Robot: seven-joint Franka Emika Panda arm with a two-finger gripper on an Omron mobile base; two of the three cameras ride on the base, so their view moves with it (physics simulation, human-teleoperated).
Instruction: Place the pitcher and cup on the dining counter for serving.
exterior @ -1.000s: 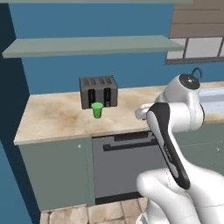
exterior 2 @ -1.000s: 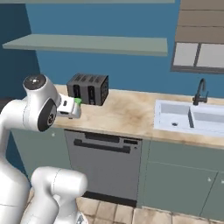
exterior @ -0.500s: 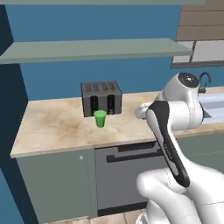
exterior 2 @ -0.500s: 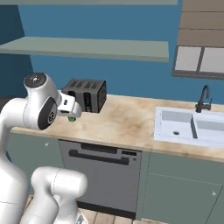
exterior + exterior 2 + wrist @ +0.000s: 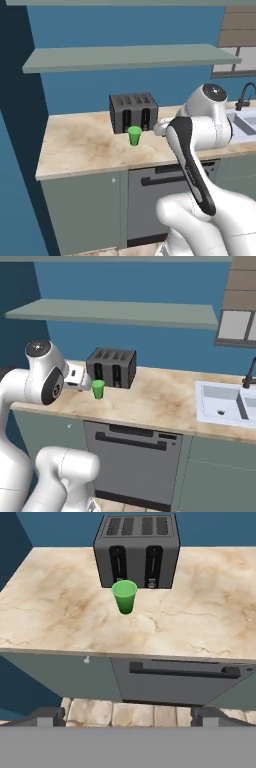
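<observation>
Standing upright on the marbled counter (image 5: 200, 622), the green cup (image 5: 124, 597) sits just in front of the toaster (image 5: 137, 549), close to it, though I cannot tell whether they touch. From the hand view, the cup lies dead ahead of the pincer (image 5: 128, 717), at twelve o'clock, well beyond its two dark fingertips (image 5: 47, 716), which stand spread as wide as they go with nothing between them. Floor tiles and the dishwasher front (image 5: 175, 684) fill the space between pincer and cup, so the hand is short of the counter edge and looking down at it from above.

In the left base view the cup (image 5: 134, 135) is at about nine o'clock from the arm's wrist; in the right base view the cup (image 5: 98, 389) is just beside the wrist end, at about three o'clock.

The cup's long axis is vertical, mouth up, narrowing toward the base. My guess is that the coming move is a straight reach forward and down, with the fingers set to either side of the cup's wall. The toaster close behind leaves little room for overshoot.
</observation>
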